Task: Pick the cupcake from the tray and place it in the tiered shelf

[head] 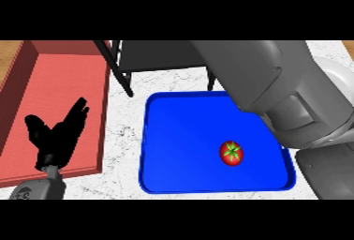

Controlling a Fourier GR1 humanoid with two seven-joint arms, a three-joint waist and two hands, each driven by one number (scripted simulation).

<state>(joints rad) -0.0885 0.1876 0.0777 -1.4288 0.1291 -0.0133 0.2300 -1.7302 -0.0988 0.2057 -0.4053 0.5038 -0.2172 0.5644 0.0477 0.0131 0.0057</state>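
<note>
Single head view, steeply downward
Close over the counter; blue tray (pixel 180 140) centre, shelf frame (pixel 121 65) toward 12 o'clock.

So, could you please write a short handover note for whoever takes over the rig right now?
Left hand: open, fingers up, resting over the red tray at the view's left; holds nothing.
Right hand: out of sight; only the grey right forearm shows, reaching up toward the dark tiered shelf.
Blue tray: holds only a tomato; no cupcake is visible on it.
Done: cupcake appears lifted off the tray.
Left: whether it is on the shelf cannot be seen; check placement, then withdraw the arm.
</note>
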